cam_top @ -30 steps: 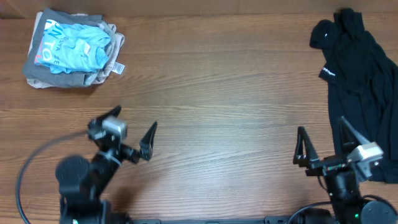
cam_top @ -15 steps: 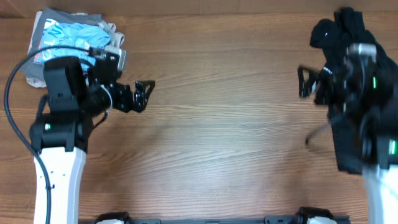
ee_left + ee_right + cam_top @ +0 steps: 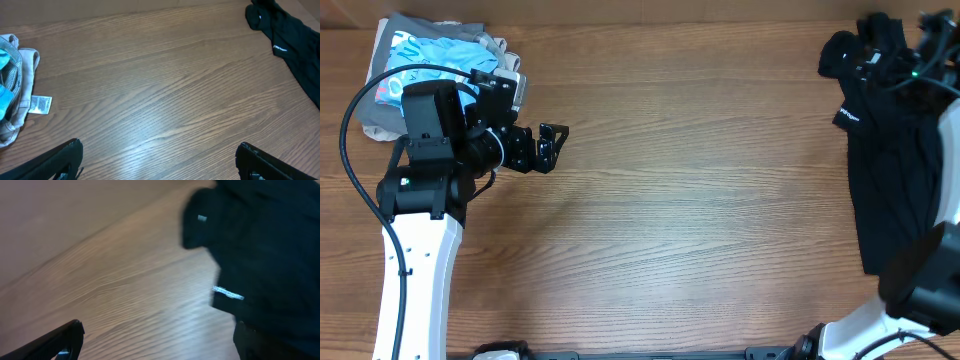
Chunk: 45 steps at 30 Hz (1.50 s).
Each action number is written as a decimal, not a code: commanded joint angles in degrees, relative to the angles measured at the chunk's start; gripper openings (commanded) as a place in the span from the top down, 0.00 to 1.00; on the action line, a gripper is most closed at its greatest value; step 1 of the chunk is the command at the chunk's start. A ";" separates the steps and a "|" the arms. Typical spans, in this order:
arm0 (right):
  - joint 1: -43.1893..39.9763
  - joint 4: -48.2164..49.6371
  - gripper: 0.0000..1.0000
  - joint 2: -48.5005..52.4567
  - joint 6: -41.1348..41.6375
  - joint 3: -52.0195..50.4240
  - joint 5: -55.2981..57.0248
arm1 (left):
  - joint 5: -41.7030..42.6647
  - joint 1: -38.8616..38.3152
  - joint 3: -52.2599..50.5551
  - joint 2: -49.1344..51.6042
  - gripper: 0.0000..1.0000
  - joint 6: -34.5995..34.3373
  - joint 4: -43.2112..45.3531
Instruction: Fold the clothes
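The clothes (image 3: 900,170) are a limp black heap at the table's far right, with a small white logo (image 3: 847,117). They also show in the left wrist view (image 3: 295,45) and the right wrist view (image 3: 270,245). My left gripper (image 3: 552,145) is open and empty, hovering over bare wood at the left, its fingers wide apart in the left wrist view (image 3: 160,157). My right gripper (image 3: 157,340) is open and empty, above the heap's left edge. Its right finger is over black fabric. In the overhead view it is hard to pick out against the black cloth.
A pile of grey and light blue garments (image 3: 435,80) with a white tag lies at the back left, just behind my left arm. It also shows at the left edge of the left wrist view (image 3: 12,100). The table is brown wood (image 3: 700,200).
Both arms have moved from the near edge and reached out. The left one swung towards the back left. The right one moved to the back right over the black clothes.
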 commanded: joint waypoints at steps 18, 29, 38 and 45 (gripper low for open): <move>-12.70 6.99 0.32 21.77 5.35 1.84 3.56 | -0.37 -0.37 1.20 4.66 0.00 -2.12 0.50; -12.66 7.10 0.50 25.73 6.91 1.81 6.51 | -0.44 -0.37 1.20 4.76 0.00 -3.65 3.30; -12.66 5.33 0.96 25.31 13.35 1.95 5.84 | -0.37 -0.37 1.20 4.79 0.00 -4.09 3.28; -12.66 2.80 0.96 19.02 13.73 1.97 -1.95 | -0.42 -0.37 1.20 4.79 0.00 -4.48 3.34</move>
